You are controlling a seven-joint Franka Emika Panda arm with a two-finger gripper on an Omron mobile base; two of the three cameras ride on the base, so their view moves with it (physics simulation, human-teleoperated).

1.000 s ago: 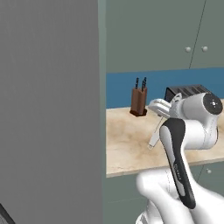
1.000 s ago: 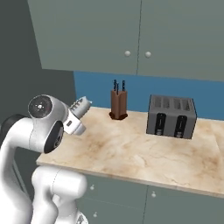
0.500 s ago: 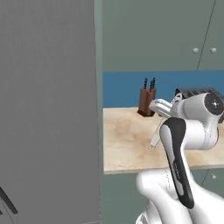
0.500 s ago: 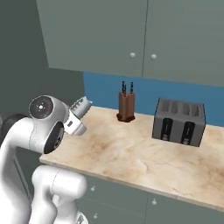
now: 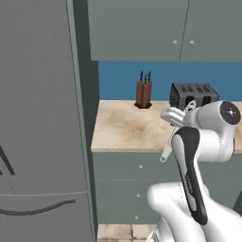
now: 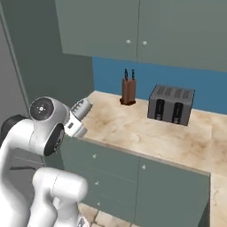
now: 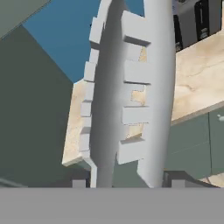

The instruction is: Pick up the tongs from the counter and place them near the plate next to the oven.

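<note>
My gripper [image 7: 128, 183] is shut on the tongs [image 7: 131, 92], whose toothed silvery arms run up the middle of the hand view. From the left base, the gripper [image 5: 176, 118] hangs at the front edge of the counter [image 5: 124, 130], and one end of the tongs [image 5: 166, 152] dangles below the worktop in front of the cabinet fronts. From the right base, the toothed tongs [image 6: 83, 107] stick out from the hand over the counter's [image 6: 146, 135] left end. The plate and the oven are out of view.
A dark toaster [image 5: 193, 95] [image 6: 171, 104] and a brown knife block [image 5: 143, 92] [image 6: 128, 91] stand at the back of the counter against the blue wall. Grey-green wall cabinets [image 6: 142, 26] hang above. A tall grey panel [image 5: 40, 118] rises to the left.
The whole picture has shifted in both base views, so the base has moved back from the counter. The arm's pose and the grip on the tongs look unchanged.
</note>
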